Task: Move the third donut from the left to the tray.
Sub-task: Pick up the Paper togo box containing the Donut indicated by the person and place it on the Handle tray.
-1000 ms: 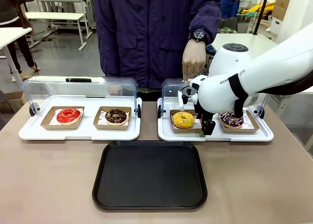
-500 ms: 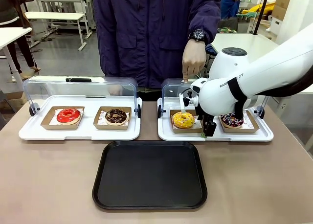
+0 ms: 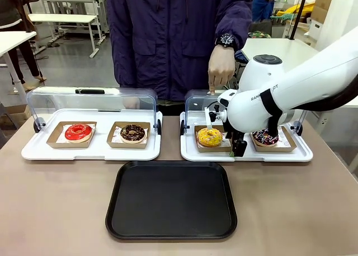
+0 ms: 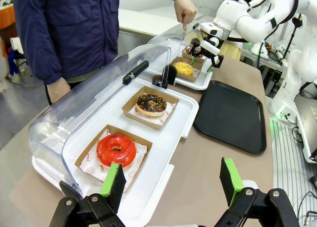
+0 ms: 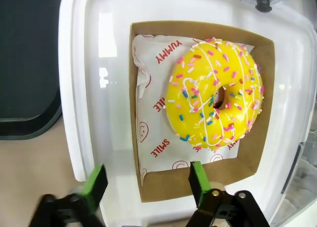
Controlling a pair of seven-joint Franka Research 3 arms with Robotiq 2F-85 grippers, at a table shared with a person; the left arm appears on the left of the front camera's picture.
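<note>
Left gripper (image 4: 172,177): jaws wide, green pads, at the bottom of the left wrist view over a white display tray (image 4: 182,119) edge. Front view, lower centre: flat black plastic tray (image 3: 170,200), rounded corners, low rim. Right of centre: glossy yellow-iced ring donut (image 3: 210,137), coloured sprinkles, in a square brown cardboard holder (image 3: 213,148) on printed white paper. Right gripper (image 5: 147,180): jaws partly apart, astride the holder's corner wall, one pad outside and one inside. The donut is just beyond the pads, untouched.
</note>
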